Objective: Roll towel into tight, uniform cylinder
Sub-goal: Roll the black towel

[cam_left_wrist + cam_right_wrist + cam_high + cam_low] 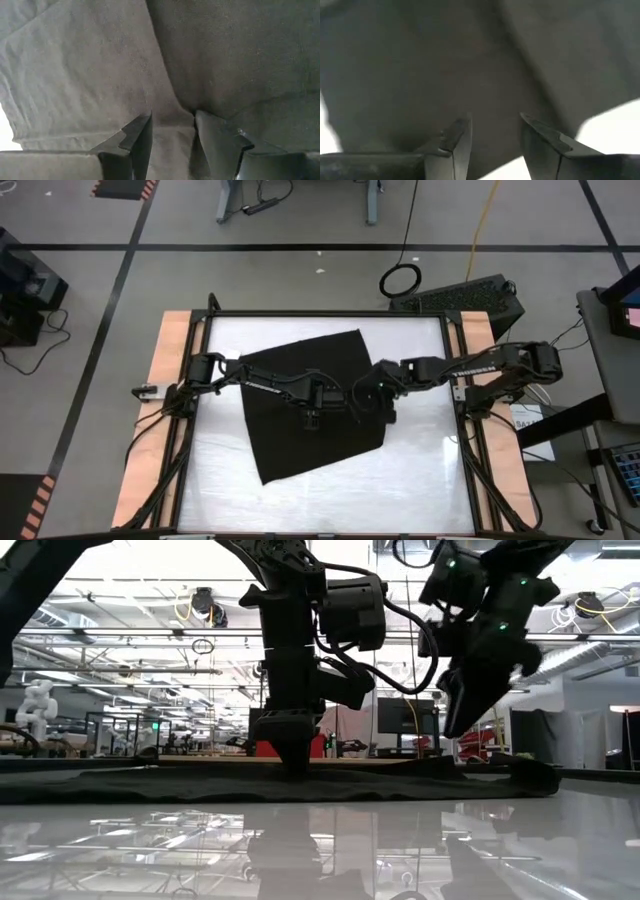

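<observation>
A: The towel (310,405) lies flat and unrolled at centre frame on the counter (420,480), skewed like a diamond.

B: Left gripper (172,132) presses down mid-towel, fingers spread with a ridge of cloth between them. Right gripper (495,135) hangs above the towel's right edge, fingers spread, empty.

A: Best start, likely: lift one edge evenly, fold it tight.

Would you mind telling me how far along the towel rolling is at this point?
Done: nothing shows as rolled; the towel lies spread flat on the table. In hand: the left hand presses down mid-cloth, fingers apart around a small ridge, and the right hand hangs open above the towel's right side. Left: the whole roll.
</observation>
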`<state>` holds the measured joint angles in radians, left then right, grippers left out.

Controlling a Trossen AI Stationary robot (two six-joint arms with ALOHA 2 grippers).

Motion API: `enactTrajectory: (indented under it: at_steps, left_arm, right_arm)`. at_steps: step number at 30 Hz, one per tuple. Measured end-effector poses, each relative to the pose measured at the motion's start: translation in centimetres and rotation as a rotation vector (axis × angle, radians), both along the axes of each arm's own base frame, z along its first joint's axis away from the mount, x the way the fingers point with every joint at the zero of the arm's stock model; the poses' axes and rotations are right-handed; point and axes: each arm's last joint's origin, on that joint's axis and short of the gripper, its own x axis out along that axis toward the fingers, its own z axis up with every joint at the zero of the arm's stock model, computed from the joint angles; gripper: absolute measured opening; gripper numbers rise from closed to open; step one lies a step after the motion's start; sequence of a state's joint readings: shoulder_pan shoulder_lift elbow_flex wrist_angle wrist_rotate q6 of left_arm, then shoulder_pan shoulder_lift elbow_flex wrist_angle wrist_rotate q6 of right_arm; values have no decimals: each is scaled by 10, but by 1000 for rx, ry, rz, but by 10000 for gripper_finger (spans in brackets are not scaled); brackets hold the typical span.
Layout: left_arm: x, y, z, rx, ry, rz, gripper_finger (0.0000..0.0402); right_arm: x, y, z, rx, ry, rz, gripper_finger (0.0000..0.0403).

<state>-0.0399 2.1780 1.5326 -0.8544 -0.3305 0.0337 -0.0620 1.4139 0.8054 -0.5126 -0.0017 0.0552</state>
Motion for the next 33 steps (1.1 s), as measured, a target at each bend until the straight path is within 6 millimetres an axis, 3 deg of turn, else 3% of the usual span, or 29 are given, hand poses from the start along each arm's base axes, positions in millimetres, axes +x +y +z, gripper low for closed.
enactTrajectory:
  at_steps: [8, 15, 21, 26, 33]
  left_arm:
    - [-8, -1, 19, 29, -3, -1, 164]
    - [-18, -12, 57, 44, -69, -2, 164]
    - [-26, -26, 79, 35, -124, 5, 164]
    - [-38, -43, 78, 27, -30, -8, 164]
    - [-56, -57, 67, 45, 43, 65, 164]
  right_arm:
    - [-23, 27, -37, 65, 80, 41, 148]
    - [-43, 41, -55, 155, 177, 16, 148]
    - [-52, 50, -42, 210, 153, 54, 148]
    - [-59, 48, -19, 191, 31, 56, 148]
    - [-64, 42, 4, -19, -151, 97, 164]
